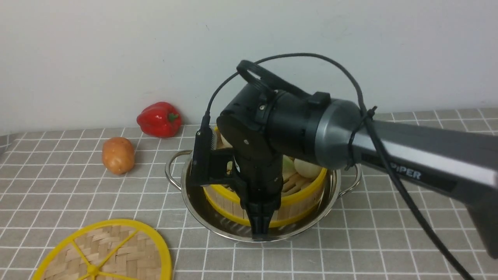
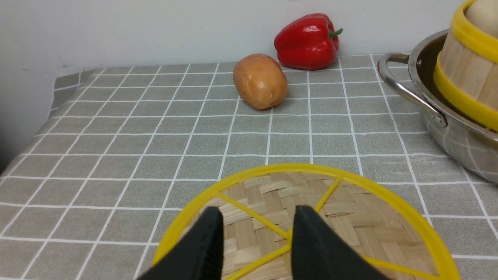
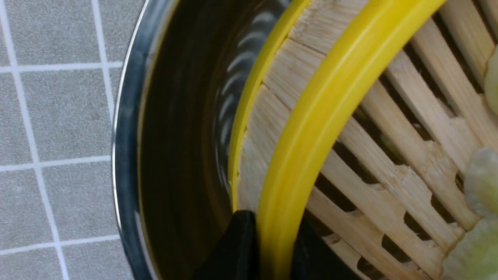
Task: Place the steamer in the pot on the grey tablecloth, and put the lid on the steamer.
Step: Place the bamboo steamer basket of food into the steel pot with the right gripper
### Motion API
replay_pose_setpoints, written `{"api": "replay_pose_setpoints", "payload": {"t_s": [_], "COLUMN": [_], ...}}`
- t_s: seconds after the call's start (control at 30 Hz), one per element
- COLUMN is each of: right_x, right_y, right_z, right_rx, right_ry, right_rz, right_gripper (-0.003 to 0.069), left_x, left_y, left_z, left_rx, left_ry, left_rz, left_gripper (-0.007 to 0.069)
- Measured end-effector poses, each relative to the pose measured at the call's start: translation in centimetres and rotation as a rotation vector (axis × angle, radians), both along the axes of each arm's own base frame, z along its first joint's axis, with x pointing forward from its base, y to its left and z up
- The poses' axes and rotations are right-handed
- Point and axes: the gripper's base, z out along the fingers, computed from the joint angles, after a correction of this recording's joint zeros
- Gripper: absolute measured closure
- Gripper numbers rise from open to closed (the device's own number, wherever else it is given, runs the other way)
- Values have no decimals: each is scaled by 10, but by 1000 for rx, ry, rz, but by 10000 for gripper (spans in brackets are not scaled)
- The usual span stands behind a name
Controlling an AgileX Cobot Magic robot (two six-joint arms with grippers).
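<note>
The bamboo steamer [image 1: 299, 199], with pale buns inside, sits inside the steel pot [image 1: 173, 166] on the grey tablecloth [image 1: 350, 252]. My right gripper [image 1: 260, 228] reaches down at the steamer's near side. In the right wrist view this gripper [image 3: 274, 233] is shut on the steamer's yellow rim [image 3: 330, 97], with one finger outside the wall and one inside. The woven lid [image 1: 109, 252] lies flat on the cloth at the front left. My left gripper [image 2: 256, 214] is part open in front of the lid, well above the table, holding nothing. The left arm is out of the front view.
A red bell pepper [image 1: 159, 119] and a potato [image 1: 118, 154] lie on the cloth at the back left, near the wall. The pot's loop handle [image 2: 404, 91] points towards them. The right arm crosses over the pot from the right.
</note>
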Motion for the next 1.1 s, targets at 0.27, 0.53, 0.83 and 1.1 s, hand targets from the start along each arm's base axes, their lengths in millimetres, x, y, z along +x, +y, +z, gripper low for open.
{"api": "replay_pose_setpoints", "payload": {"t_s": [0.27,0.53,0.83,1.1], "right_x": [-1,-1,1,2], "right_y": [4,10,10,8], "right_z": [-8,-28,-29,-14], "right_rx": [18,6,5,36], "right_ry": [43,84,74,25], "right_rz": [-10,-13,-13,-62], "right_gripper": [558,565,498,244], "left_x": [0,0,0,0], "left_y": [0,0,0,0], "left_z": [0,0,0,0], "left_rx": [0,0,0,0], "left_ry": [0,0,0,0], "left_rz": [0,0,0,0], "left_gripper": [382,382,382,382]}}
